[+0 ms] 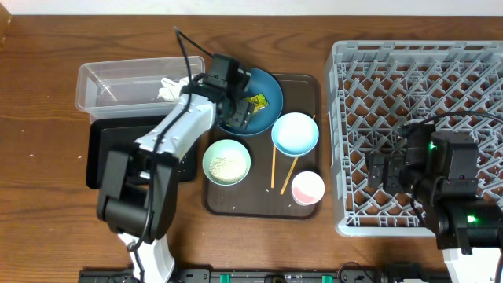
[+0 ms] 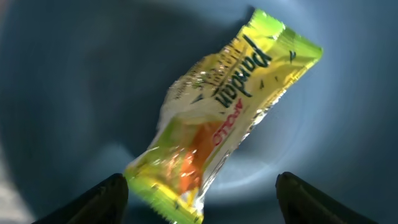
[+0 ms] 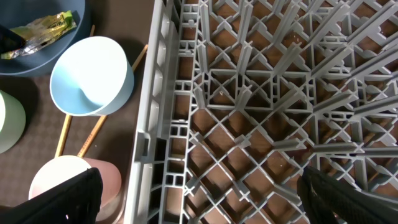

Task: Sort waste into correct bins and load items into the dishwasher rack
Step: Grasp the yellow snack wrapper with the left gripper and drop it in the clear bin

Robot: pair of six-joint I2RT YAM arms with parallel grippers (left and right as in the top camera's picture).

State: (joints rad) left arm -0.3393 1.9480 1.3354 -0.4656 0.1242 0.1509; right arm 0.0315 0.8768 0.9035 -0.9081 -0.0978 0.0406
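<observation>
Wrapper: the yellow-green printed wrapper (image 2: 217,124) lies slantwise on the inner floor of the dark-blue bowl (image 2: 74,74), its lower end nearest the left-hand finger in the wrist view.
Left gripper: the left gripper (image 2: 200,186) hangs low inside that bowl with its fingers spread wide to either side of the wrapper's lower end, clamped on nothing.
Dark-blue bowl: at the back of the dark-brown serving tray (image 1: 259,206), just beside the clear tub.
Tissue: the crumpled white tissue (image 1: 169,88) sits in the clear plastic tub (image 1: 102,79), at its end nearest the bowl.
Black tray: the shallow black tray (image 1: 98,149) lies in front of the tub, partly covered by the left arm.
Rice: white grains (image 1: 228,165) lie in the bottom of the pale-green bowl (image 1: 214,151).
Other dishes: the light-blue bowl (image 1: 295,132), the pink cup (image 1: 307,187) and the two wooden chopsticks (image 1: 273,165) between them all rest on the serving tray.
Rack: the light-grey dishwasher rack (image 1: 416,63) stands to the tray's right on the wooden table (image 1: 47,94).
Right gripper: the right gripper (image 3: 199,186) hovers over the rack near its tray-side wall, fingers wide apart, holding nothing.
</observation>
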